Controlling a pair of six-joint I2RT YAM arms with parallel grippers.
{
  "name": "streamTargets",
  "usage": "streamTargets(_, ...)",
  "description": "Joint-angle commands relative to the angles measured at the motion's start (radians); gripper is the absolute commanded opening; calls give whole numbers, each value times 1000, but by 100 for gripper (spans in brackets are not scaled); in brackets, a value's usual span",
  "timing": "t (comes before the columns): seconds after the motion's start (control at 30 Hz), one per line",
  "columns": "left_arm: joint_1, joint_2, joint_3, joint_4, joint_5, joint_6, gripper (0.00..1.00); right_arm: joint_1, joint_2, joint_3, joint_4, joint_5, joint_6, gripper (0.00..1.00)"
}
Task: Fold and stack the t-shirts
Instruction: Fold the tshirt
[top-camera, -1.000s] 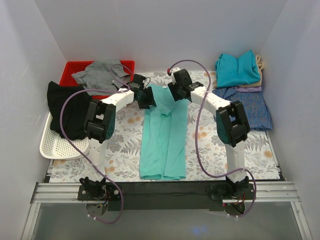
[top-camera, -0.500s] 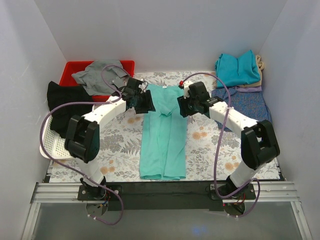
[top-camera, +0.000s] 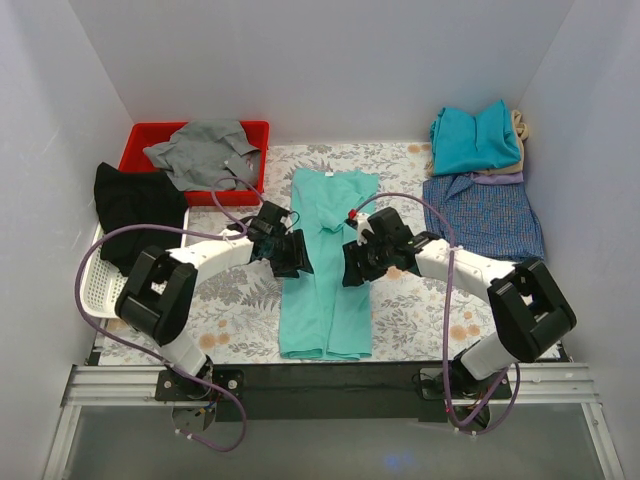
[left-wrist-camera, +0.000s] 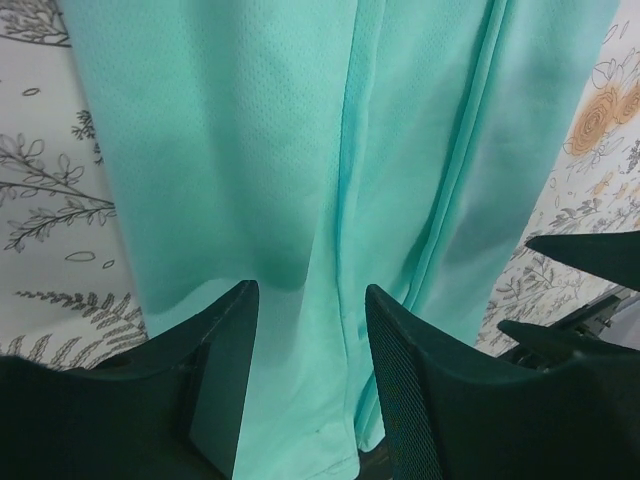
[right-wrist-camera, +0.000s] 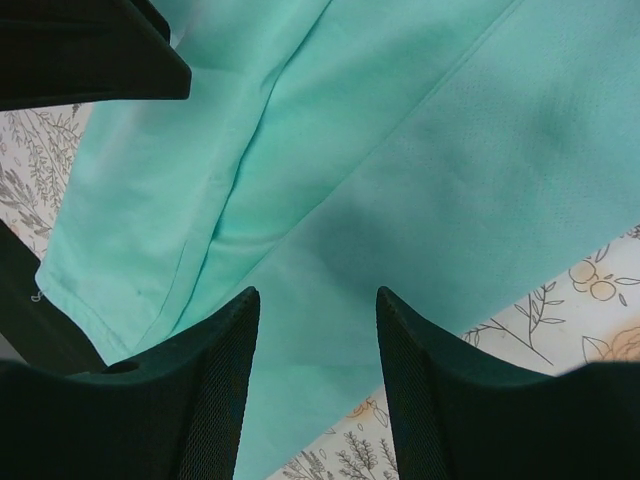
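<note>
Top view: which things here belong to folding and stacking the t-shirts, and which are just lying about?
Job in hand:
- mint-green t-shirt, folded lengthwise, mid-table
- teal-blue shirt and blue check shirt, piled at the far right

Lying about for now:
- grey garment in the red bin
- black garment draped over the white basket
- floral mat

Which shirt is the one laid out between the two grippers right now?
The mint-green t-shirt, folded into a long strip down the middle. The teal shirt lies bunched at far right, and the grey shirt is in the red bin.
</note>
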Motion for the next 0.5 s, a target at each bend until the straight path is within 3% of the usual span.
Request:
streamTargets(0.0,-16,22,24,57,22,-22,45,9,41,-12,53,1,50,57)
streamTargets(0.47,-108,207,129,62,54,-51,45,1,190,40,-43,305,56,57)
